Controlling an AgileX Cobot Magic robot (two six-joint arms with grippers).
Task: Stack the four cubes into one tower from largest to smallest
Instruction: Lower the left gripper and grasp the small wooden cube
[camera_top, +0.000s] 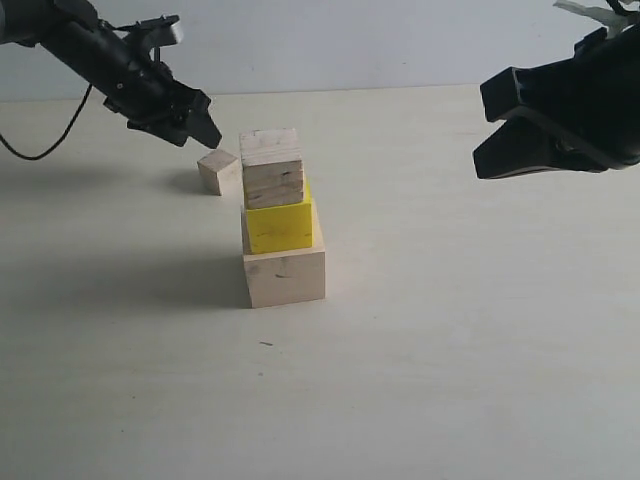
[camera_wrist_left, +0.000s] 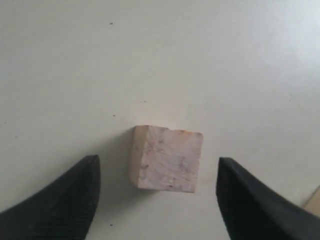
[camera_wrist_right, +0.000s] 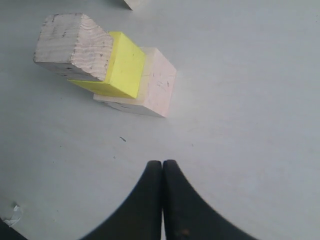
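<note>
Three cubes stand stacked: the largest pale wood cube at the bottom, the yellow cube on it, and the grained wood cube on top. The smallest pale cube lies on the table behind and left of this tower. My left gripper hovers just above it, open. In the left wrist view the small cube sits between the spread fingertips without touching them. My right gripper hangs shut and empty to the right, well off the tower; its fingers are pressed together.
The pale tabletop runs back to a light wall. A black cable trails behind the left arm. A small dark speck lies in front of the tower.
</note>
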